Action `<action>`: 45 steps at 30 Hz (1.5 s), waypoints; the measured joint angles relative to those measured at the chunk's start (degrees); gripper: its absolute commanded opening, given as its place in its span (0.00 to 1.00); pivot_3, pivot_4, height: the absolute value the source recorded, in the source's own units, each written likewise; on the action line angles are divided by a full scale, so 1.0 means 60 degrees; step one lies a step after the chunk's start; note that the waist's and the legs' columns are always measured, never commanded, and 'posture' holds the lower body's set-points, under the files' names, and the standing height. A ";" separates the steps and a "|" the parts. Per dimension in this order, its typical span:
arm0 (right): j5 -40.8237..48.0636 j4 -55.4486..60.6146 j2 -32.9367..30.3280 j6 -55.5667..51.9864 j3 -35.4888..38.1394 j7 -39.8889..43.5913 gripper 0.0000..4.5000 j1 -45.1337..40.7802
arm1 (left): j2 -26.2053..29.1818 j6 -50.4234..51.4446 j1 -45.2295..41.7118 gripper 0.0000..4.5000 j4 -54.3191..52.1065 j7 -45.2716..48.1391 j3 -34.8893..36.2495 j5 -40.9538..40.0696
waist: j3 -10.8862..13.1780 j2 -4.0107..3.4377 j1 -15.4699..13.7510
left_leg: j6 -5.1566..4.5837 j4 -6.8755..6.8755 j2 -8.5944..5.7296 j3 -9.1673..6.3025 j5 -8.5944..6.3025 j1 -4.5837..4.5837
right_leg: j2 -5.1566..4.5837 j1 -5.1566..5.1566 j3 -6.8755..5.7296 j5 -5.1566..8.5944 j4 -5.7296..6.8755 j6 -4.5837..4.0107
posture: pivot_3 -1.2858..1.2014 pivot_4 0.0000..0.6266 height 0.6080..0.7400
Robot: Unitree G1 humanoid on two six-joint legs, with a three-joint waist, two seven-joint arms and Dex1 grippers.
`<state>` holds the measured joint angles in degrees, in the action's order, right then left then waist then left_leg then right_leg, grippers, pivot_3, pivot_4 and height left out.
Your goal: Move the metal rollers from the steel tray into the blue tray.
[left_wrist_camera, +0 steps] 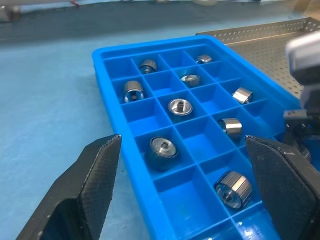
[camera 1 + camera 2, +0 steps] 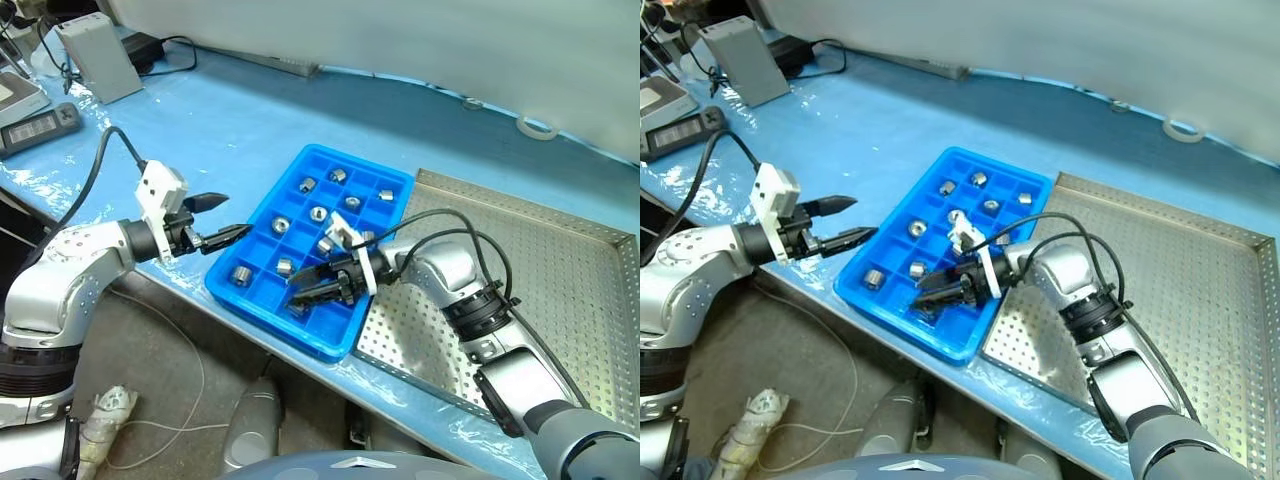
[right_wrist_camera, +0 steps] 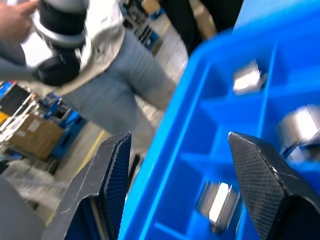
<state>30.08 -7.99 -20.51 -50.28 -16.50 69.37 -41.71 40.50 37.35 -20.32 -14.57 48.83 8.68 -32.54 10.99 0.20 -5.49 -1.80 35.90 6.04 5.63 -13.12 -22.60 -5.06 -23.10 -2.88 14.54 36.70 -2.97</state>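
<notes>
The blue tray (image 2: 270, 320) lies at the table's front edge, and several metal rollers (image 2: 241, 275) (image 1: 161, 150) sit singly in its compartments. To its right lies the steel tray (image 2: 560, 270) with its perforated floor. My right gripper (image 2: 298, 290) reaches from the steel tray's side over the blue tray's near compartments. It is open, and a blurred roller (image 3: 216, 205) lies in a compartment under it. My left gripper (image 2: 235, 214) hovers open and holding nothing at the blue tray's left rim, pointing at it.
A grey box (image 2: 98, 55), a dark device (image 2: 40, 125) and cables lie at the table's back left. A white ring (image 2: 537, 127) lies at the back right. The table's front edge runs just under the blue tray. A person's hand (image 3: 15, 15) appears in the right wrist view.
</notes>
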 measured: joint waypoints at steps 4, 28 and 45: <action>0.0298 0.0003 -0.0148 0.0393 0.1754 -0.0793 0.71 -0.0665 | -0.0624 -0.0119 -0.0323 0.93 0.0264 -0.0278 -0.0167 0.0039 | 0.0000 0.0000 -0.0016 | 0.0004 -0.0004 0.0008 -0.0002 0.0008 -0.0008 | 0.0000 0.0001 -0.0022 0.0000 -0.0002 -0.0001 | 0.57 0.24 1.00; -0.1188 0.0013 -0.1334 0.3149 0.5133 -0.6386 0.71 0.1011 | -0.3993 -0.2227 -0.3729 0.93 0.4308 -0.0926 -0.1476 0.1508 | -0.0003 0.0001 0.0555 | -0.0018 -0.0032 0.0017 0.0013 0.0013 -0.0050 | 0.0000 -0.0035 -0.0037 -0.0001 -0.0014 0.0000 | 0.48 0.24 1.00; -0.2627 -0.0177 -0.1243 0.3971 0.5161 -0.8534 0.71 0.1832 | -0.3967 -0.2860 -0.3970 0.93 0.5252 -0.1276 -0.1096 0.1878 | -0.0004 -0.0003 0.0585 | -0.0025 -0.0027 0.0018 0.0015 0.0012 -0.0050 | -0.0001 -0.0035 -0.0037 -0.0001 -0.0013 -0.0001 | 0.47 0.24 1.00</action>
<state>14.32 -9.06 -27.97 -26.45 14.47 18.16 -30.72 16.70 20.19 -44.14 16.95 41.18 2.11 -21.28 10.97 0.18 -1.98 -1.95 35.73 6.15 5.73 -13.05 -22.90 -5.06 -23.31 -3.10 14.54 36.62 -2.97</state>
